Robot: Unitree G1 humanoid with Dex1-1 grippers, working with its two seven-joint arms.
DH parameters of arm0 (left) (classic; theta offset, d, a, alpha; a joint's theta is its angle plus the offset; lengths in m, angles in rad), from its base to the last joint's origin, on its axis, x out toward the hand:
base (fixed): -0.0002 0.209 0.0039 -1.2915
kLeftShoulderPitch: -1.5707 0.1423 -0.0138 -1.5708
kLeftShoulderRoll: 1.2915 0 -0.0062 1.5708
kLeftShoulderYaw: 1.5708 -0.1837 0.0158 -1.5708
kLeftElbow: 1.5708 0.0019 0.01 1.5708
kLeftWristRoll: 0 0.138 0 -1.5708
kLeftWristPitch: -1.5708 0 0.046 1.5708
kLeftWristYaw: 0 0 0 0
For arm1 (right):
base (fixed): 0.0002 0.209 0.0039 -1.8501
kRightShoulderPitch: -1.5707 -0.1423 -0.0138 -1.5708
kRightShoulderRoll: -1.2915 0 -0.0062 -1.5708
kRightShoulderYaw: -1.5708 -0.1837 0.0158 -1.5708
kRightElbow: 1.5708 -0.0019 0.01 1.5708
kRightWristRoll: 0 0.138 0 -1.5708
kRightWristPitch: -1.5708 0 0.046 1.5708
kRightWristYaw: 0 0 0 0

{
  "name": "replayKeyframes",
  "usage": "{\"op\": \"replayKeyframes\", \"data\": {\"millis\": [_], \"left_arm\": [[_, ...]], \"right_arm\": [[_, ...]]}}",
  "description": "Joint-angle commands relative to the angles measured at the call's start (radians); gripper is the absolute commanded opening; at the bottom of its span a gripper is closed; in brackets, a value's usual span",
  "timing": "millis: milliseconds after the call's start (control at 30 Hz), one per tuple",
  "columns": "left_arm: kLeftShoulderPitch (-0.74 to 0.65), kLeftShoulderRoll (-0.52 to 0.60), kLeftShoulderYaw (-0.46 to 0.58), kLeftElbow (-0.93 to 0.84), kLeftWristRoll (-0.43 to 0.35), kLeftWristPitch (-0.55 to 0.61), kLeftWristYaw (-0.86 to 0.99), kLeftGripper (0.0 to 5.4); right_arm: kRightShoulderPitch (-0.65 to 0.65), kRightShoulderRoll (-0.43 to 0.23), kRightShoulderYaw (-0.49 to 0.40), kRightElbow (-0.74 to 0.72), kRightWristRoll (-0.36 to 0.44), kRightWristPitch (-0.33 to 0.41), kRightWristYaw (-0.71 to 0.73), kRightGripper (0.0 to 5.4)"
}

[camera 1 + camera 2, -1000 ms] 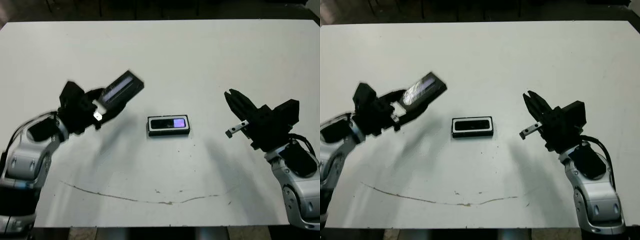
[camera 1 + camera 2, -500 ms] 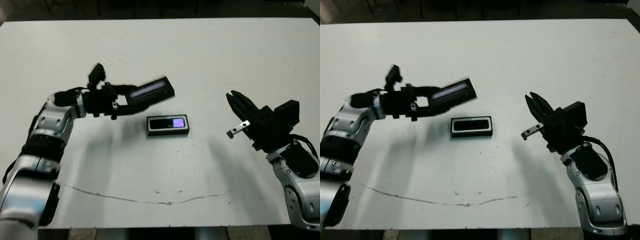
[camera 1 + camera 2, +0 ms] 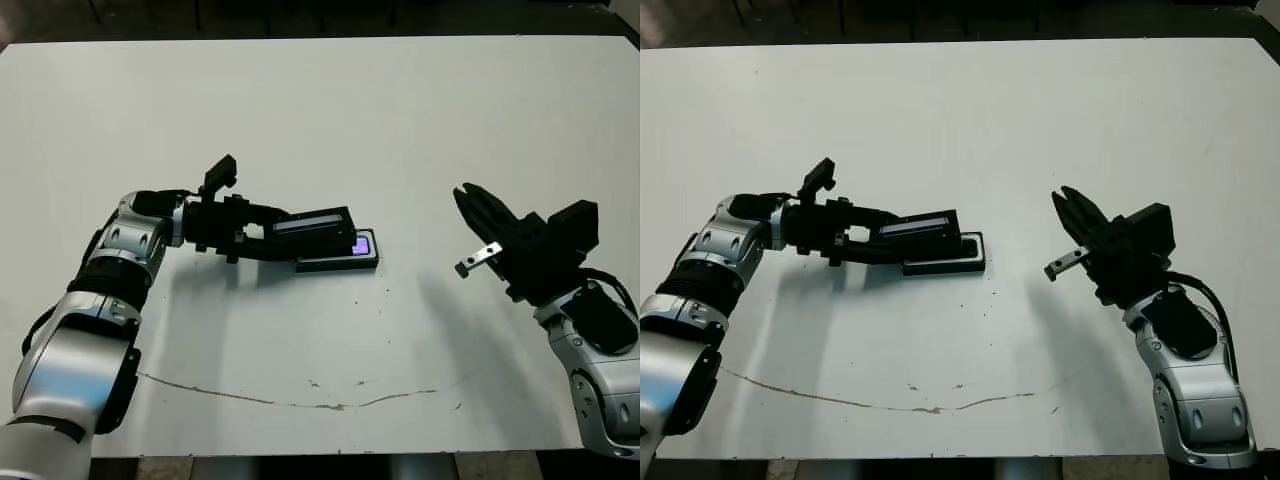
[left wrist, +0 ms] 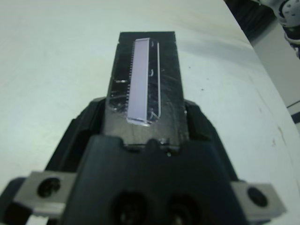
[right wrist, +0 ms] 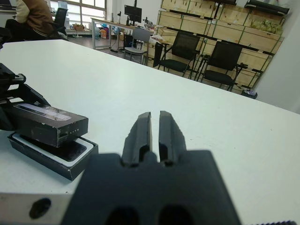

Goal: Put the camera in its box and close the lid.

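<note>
From my station the likely failure is the lid [image 3: 312, 226], pinched by my left gripper [image 3: 262, 232] over the box [image 3: 340, 264] holding the camera [image 3: 362, 244] at mid-table, landing skewed and jamming, while my right gripper [image 3: 466, 200] idles with fingers pressed together.

1. The big white desk [image 3: 400, 110] has a long thin brown line [image 3: 300, 398] near its front edge.
2. Black chairs [image 5: 225, 58] stand behind the desk.
3. Shelves of brown boxes [image 5: 220, 14] line the far wall.
4. A person [image 5: 33, 16] sits far off.
</note>
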Motion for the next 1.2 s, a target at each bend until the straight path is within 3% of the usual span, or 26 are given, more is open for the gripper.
{"op": "replayKeyframes", "data": {"millis": [33,600,1200], "left_arm": [[0.014,0.001,-0.004,0.019,0.015,0.020,-0.025,2.81],[0.061,-0.043,-0.074,0.010,0.094,0.003,0.001,2.81],[0.108,-0.061,-0.119,-0.011,0.113,-0.012,0.013,2.81]], "right_arm": [[0.009,-0.007,0.000,0.012,-0.002,0.010,0.002,0.00],[0.006,-0.006,0.007,0.013,-0.001,0.005,0.002,0.00],[0.009,-0.013,0.002,-0.003,-0.002,0.034,-0.006,0.00]]}}
